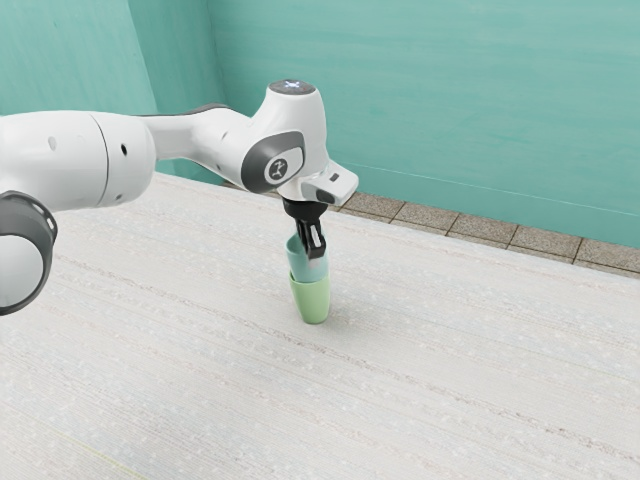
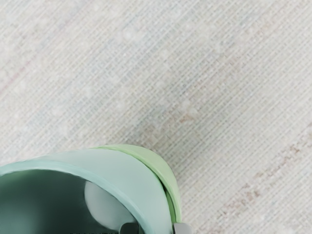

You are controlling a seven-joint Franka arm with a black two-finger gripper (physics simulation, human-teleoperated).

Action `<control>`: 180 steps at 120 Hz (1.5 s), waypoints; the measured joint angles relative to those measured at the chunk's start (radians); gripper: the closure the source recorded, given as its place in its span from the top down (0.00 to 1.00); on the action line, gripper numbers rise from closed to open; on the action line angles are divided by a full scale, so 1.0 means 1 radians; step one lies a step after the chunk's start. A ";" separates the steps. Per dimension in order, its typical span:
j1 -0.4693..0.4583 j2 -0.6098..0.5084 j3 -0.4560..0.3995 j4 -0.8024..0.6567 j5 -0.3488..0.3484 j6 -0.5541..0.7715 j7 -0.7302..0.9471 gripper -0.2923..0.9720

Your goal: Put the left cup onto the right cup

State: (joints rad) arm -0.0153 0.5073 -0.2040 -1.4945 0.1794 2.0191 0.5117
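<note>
A teal cup [image 1: 303,264] sits nested in the mouth of a light green cup [image 1: 312,298] that stands upright on the whitish table [image 1: 450,340]. My black gripper [image 1: 313,245] reaches down from above, its fingers pinching the teal cup's rim on the side toward the exterior view's right. In the wrist view the teal cup [image 2: 87,180] is right under my hand, its hollow inside showing, with the green cup's rim [image 2: 158,168] curving around it just outside.
The pale woven-textured tabletop spreads wide around the cups on all sides. Beyond its far edge runs a strip of brown floor tiles [image 1: 520,235] below a teal wall [image 1: 450,90].
</note>
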 joint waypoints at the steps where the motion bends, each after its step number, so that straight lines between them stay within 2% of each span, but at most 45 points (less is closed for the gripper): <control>1: 0.000 0.000 0.000 0.000 0.000 0.000 0.000 0.24; 49: -0.003 -0.008 0.000 0.000 0.000 -0.005 0.001 0.43; 80: -0.013 -0.034 -0.003 0.000 0.001 -0.019 -0.002 0.50; 132: -0.044 -0.142 -0.006 -0.018 0.004 -0.065 -0.019 0.56; 180: -0.059 -0.271 0.004 -0.101 -0.016 -0.091 -0.056 0.72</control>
State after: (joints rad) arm -0.0746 0.2367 -0.2002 -1.5951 0.1637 1.9276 0.4554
